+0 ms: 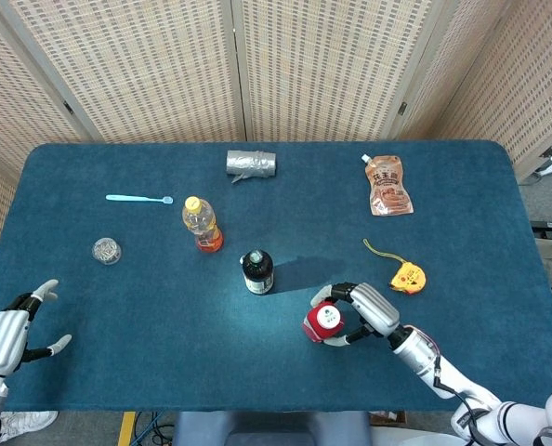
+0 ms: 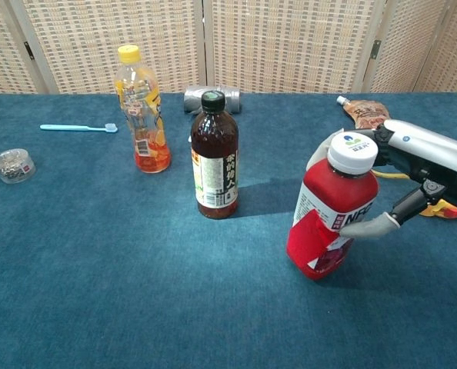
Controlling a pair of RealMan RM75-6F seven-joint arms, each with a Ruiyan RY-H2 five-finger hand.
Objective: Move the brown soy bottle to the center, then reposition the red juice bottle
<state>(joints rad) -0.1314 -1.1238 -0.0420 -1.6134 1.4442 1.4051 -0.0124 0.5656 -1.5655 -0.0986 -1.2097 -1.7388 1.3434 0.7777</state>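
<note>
- Juice bottle (image 2: 330,215) is gripped by the right hand (image 1: 361,311), fingers wrapped round its body; it is tilted near the table's front, right of the soy bottle (image 2: 215,157).
- Toppling is risked if it is released while tilted; whether its base is grounded cannot be told.
- Left hand (image 1: 5,335) is held open, empty.
</note>
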